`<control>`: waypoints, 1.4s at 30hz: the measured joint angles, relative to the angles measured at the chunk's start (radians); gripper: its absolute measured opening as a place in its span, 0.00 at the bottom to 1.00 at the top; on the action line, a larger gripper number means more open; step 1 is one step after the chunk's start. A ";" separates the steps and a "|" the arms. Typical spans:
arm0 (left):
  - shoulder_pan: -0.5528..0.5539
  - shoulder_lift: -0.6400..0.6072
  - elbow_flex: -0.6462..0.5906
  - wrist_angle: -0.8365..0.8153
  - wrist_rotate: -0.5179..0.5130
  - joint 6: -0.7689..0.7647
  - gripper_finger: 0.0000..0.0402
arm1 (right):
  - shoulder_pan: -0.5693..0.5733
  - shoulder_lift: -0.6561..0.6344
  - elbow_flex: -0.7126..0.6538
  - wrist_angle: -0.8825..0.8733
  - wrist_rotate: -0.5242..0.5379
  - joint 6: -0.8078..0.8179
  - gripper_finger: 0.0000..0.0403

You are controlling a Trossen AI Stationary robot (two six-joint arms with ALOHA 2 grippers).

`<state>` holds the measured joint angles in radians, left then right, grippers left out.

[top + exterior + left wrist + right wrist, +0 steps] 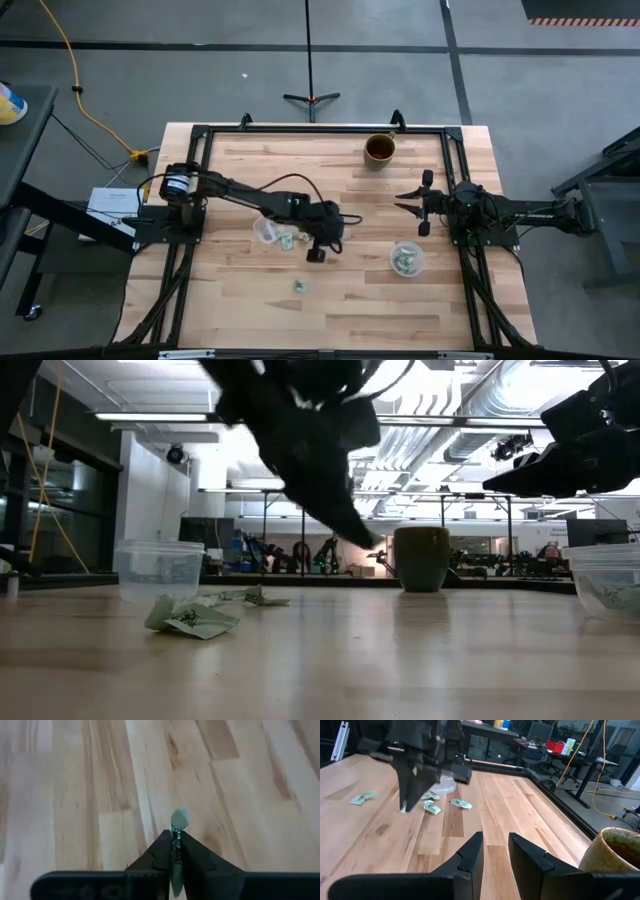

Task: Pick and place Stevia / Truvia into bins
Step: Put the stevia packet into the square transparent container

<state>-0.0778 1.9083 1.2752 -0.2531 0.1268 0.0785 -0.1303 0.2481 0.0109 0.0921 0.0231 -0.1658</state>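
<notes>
Left wrist view: left gripper [175,851] pinches a sachet [179,819] between pressed fingertips, its end poking past them; right gripper [495,851] is spread.

A brown opaque cup [379,149] stands upright near the far edge of the wooden surface [350,310]. A yellow cable [75,85] trails across the floor.

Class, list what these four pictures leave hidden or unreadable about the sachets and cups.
- Held sachet: left wrist view, the left gripper covers most of it.
- Sachets in the right clear cup: high view, too small to count.
- Brown cup: right wrist view, cut off by the edge.
</notes>
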 joint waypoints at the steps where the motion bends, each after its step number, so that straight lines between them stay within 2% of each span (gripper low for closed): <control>1: -0.003 -0.009 0.025 -0.091 -0.009 0.001 0.18 | 0.000 0.001 0.000 0.001 0.000 0.000 0.21; 6: -0.025 -0.016 0.160 -0.497 -0.063 -0.054 0.12 | 0.000 0.006 0.000 0.000 0.000 0.000 0.21; 9: -0.033 -0.016 0.204 -0.664 -0.074 -0.129 0.10 | 0.000 0.008 0.000 -0.002 0.000 0.000 0.21; 13: -0.047 -0.016 0.232 -0.838 -0.094 -0.213 0.10 | 0.000 0.007 0.000 -0.002 0.000 0.000 0.21; 19: -0.049 -0.016 0.246 -1.063 -0.171 -0.349 0.15 | 0.000 0.007 0.000 -0.002 0.000 0.000 0.21; 22: -0.049 -0.016 0.247 -1.167 -0.227 -0.407 0.13 | 0.000 0.007 0.000 -0.002 0.000 0.000 0.21; 24: -0.047 -0.016 0.247 -1.183 -0.271 -0.425 0.10 | 0.000 0.007 0.000 -0.002 0.000 0.000 0.21; 29: -0.047 -0.016 0.239 -1.177 -0.245 -0.397 0.10 | 0.000 0.007 0.000 -0.002 0.000 0.000 0.21; 32: -0.047 -0.015 0.210 -1.183 -0.215 -0.379 0.18 | 0.000 0.007 0.000 -0.002 0.000 0.000 0.21; 37: -0.047 -0.015 0.160 -1.182 -0.275 -0.399 0.35 | 0.000 0.007 0.000 -0.002 0.000 0.000 0.21; 42: -0.047 -0.015 0.153 -1.184 -0.298 -0.397 0.45 | 0.000 0.007 0.000 -0.003 0.000 0.000 0.21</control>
<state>-0.1246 1.8930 1.4285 -1.4374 -0.1711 -0.3181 -0.1304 0.2550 0.0109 0.0895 0.0232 -0.1654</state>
